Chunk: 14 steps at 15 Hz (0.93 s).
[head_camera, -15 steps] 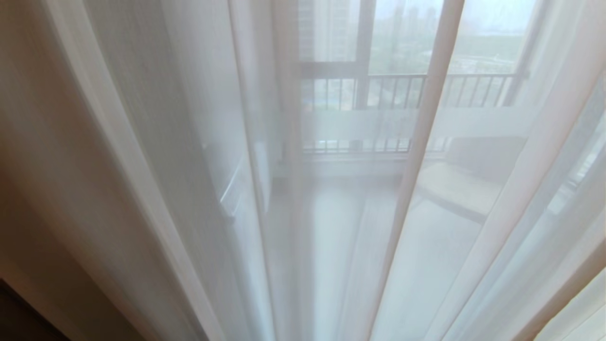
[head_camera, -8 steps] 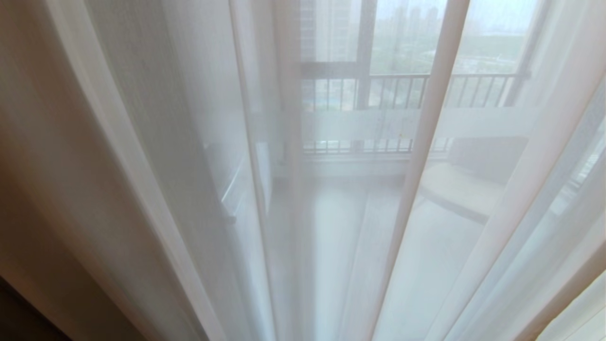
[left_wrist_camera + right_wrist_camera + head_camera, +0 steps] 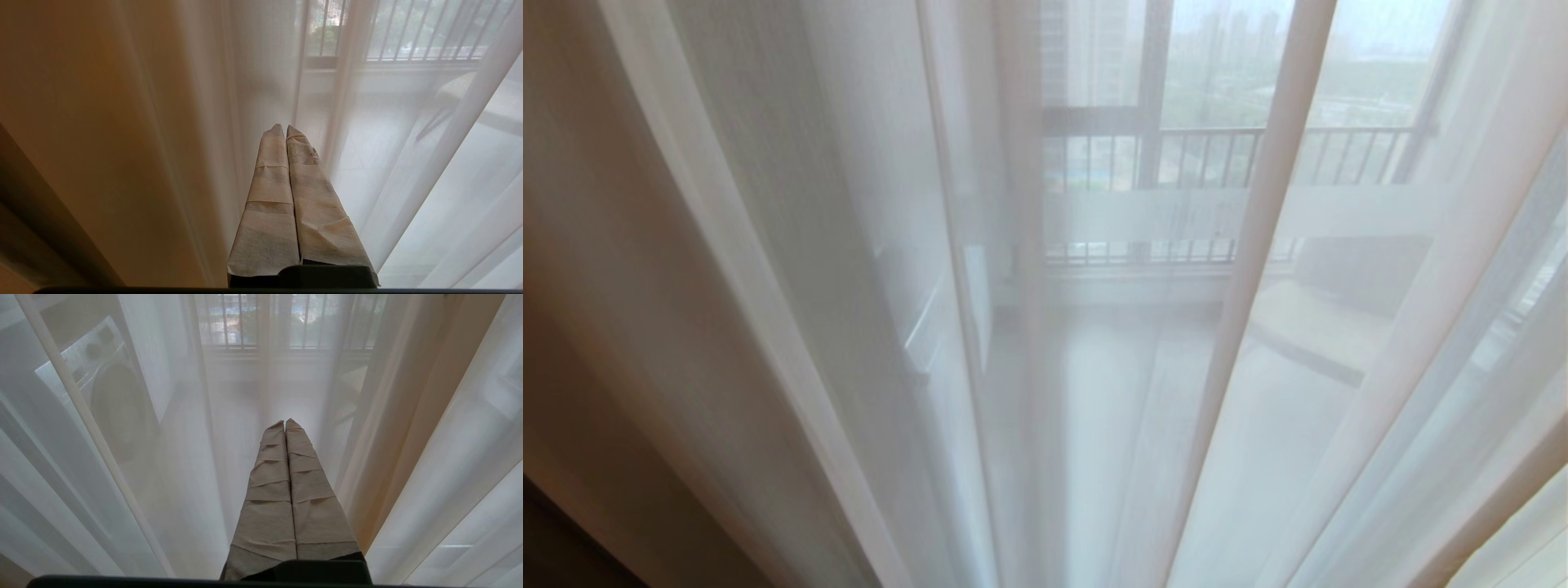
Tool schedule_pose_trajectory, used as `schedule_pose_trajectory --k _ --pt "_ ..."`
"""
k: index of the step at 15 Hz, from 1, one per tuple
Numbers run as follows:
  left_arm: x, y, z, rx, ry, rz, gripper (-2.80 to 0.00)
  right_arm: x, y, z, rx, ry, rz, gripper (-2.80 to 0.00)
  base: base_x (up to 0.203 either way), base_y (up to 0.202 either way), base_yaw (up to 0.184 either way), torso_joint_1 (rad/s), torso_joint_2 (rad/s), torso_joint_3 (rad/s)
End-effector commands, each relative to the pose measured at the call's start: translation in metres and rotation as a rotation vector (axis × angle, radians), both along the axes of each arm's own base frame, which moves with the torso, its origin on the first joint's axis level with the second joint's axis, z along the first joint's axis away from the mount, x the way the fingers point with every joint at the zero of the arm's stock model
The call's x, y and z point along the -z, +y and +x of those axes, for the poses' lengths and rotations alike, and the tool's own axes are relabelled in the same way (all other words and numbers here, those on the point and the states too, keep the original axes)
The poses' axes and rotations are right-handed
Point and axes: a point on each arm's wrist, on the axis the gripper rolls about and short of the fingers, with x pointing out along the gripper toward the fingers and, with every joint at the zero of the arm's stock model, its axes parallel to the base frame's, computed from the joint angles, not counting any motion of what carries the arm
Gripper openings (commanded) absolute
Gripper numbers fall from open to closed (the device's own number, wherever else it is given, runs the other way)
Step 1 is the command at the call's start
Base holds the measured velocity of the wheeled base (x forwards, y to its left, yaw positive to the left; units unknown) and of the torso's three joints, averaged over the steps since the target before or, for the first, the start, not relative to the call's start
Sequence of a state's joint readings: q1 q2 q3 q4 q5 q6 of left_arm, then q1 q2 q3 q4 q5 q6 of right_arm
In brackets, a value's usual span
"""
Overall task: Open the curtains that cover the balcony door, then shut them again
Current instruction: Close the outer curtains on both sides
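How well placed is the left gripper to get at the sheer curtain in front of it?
Probably well: the left gripper, shut and empty, points at the sheer curtain with nothing between them.

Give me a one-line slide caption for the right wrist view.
Right gripper, tape-wrapped fingers shut and empty, facing drawn white sheers; washing machine and barred railing visible through them.

Sheer curtains (image 3: 1094,367) hang straight across your path; each closed end effector has only folds ahead.
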<state>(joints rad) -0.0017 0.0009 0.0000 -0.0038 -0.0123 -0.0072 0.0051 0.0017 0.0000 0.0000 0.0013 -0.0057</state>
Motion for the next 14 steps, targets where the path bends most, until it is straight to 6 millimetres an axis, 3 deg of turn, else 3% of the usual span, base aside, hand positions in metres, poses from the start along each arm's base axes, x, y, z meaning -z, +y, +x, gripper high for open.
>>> schedule_pose_trajectory --k 1,14 --pt "-0.0001 0.0000 -0.0001 0.000 -0.002 -0.002 -2.80 0.0000 0.0000 0.0000 -0.001 0.000 -0.002 -2.80 0.000 0.000 0.000 0.000 0.00 0.000" --pt "-0.0002 0.0004 -0.0001 -0.016 -0.003 -0.008 -2.80 0.0000 0.0000 0.0000 -0.001 0.000 -0.001 -2.80 0.000 0.000 0.000 0.000 0.00 0.000"
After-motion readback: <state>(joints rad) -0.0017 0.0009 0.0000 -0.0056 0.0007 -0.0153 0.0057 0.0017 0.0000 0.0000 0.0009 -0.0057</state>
